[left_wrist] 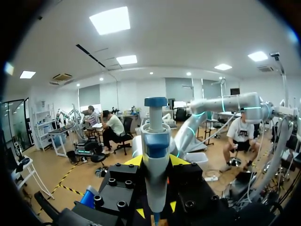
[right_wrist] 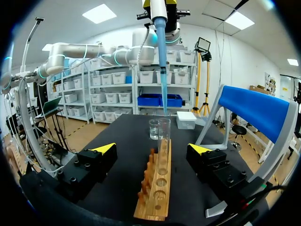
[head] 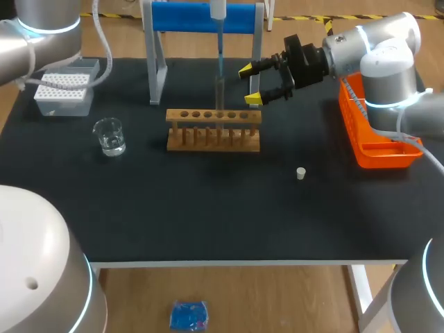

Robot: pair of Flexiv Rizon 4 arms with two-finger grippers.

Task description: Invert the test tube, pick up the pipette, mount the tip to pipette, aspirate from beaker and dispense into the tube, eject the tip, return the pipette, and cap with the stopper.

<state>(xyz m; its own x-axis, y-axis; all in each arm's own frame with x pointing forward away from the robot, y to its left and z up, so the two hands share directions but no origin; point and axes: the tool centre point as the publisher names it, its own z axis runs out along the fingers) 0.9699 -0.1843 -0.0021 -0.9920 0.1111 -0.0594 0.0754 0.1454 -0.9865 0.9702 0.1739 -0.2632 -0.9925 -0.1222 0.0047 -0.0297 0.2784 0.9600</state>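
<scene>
At the left of the head view stand a glass beaker [head: 109,136] and a white tip box [head: 64,90]. An orange basket [head: 378,149] sits at the right edge and a blue stand [head: 201,17] at upper centre. The small stopper [head: 300,173] lies alone right of centre on the black worktop [head: 208,208]. Mid-frame, the wooden rack [head: 214,130] holds the test tube [head: 218,94] upright. The right pincer [head: 251,84] hangs just right of the tube, fingers spread, not touching it. The left pincer [left_wrist: 156,161] is clamped on the pipette [head: 218,10], whose blue tip [right_wrist: 162,70] points straight down at the tube's mouth.
</scene>
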